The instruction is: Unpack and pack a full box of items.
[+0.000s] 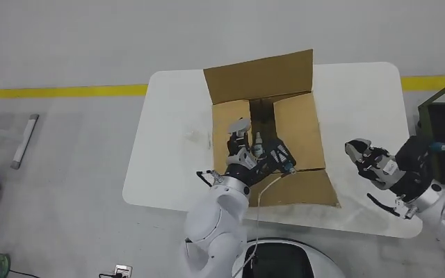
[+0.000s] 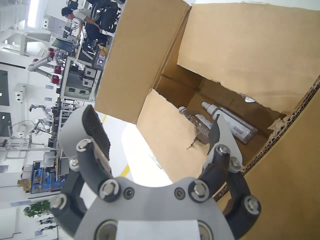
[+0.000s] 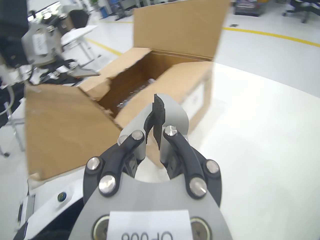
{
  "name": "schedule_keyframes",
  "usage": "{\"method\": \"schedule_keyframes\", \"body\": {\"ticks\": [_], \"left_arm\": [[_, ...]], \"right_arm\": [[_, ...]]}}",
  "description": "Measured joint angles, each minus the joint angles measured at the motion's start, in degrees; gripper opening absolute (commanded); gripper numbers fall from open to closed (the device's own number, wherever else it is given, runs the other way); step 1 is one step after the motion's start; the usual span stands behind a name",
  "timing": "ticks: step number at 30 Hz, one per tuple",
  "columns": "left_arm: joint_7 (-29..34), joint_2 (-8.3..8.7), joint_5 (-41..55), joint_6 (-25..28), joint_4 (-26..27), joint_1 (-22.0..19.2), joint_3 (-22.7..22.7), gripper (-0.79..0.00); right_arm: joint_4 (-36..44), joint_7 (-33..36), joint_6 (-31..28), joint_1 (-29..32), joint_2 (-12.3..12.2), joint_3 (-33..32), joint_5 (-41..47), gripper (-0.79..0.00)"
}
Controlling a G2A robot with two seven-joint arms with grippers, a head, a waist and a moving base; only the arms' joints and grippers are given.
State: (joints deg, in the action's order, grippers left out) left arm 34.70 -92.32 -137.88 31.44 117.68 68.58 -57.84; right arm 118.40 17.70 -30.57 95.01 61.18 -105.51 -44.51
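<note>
An open cardboard box (image 1: 300, 131) stands in the middle of the white table (image 1: 172, 149), its flaps spread and the far flap upright. Inside lie a clear plastic bottle (image 2: 197, 125) and a white spray bottle (image 2: 231, 124), side by side on the bottom. My left gripper (image 1: 248, 139) (image 2: 157, 132) hangs open over the box's near left flap, one finger (image 2: 96, 128) outside the box's opening, nothing between them. My right gripper (image 1: 359, 150) (image 3: 155, 116) is shut and empty above the table, right of the box (image 3: 75, 116).
Bare tabletop (image 1: 361, 97) lies right of the box and behind my right gripper. A dark cabinet (image 1: 432, 115) stands past the table's right edge. A yellow floor line (image 1: 76, 90) runs behind the table.
</note>
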Motion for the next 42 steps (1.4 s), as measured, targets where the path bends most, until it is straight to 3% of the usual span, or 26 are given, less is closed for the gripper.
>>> {"method": "schedule_keyframes", "body": {"ticks": [11, 12, 14, 22, 23, 24, 25, 35, 42], "left_arm": [[4.7, -0.51, -6.5, -6.3, -12.4, -3.2, 1.9, 0.0], [4.5, -0.42, -8.3, -6.8, -12.9, -3.3, 2.1, -0.102], [4.0, -0.32, -10.1, -7.5, -13.1, -3.3, 2.1, -0.785], [3.1, -0.13, -13.6, -10.2, -11.9, -2.4, 1.3, -0.785], [3.1, -0.11, -13.9, -10.2, -11.6, -2.2, 1.2, -0.717], [3.2, -0.08, -14.2, -10.0, -11.0, -2.0, 1.0, -0.486], [3.3, -0.05, -14.4, -9.9, -10.4, -1.8, 0.7, 0.0], [4.0, 0.51, -18.9, -7.4, -3.1, -0.9, -3.3, 0.0], [3.7, 1.11, -21.8, -5.4, 0.3, -2.2, -10.1, 0.0]], "right_arm": [[0.6, -2.9, 1.8, 0.0, 0.1, 1.9, -4.3, -0.785], [0.8, -3.4, 1.8, 0.0, 0.2, 2.1, -4.8, -0.785], [1.4, -4.1, 1.7, -0.2, 0.2, 2.3, -5.3, -0.785], [3.1, -4.4, -0.4, -3.6, 0.0, 4.8, -6.3, -0.785], [3.3, -4.2, -0.8, -4.1, 0.0, 5.3, -6.1, -0.785], [3.4, -3.6, -1.3, -4.9, 0.0, 5.9, -6.0, -0.785], [3.4, -3.0, -1.9, -5.5, -0.1, 6.4, -5.9, -0.785], [1.3, 5.9, -6.0, -10.4, -0.6, 12.3, -6.8, -0.785], [0.4, 9.1, -5.6, -12.0, -0.9, 13.8, -6.9, -0.785]]}}
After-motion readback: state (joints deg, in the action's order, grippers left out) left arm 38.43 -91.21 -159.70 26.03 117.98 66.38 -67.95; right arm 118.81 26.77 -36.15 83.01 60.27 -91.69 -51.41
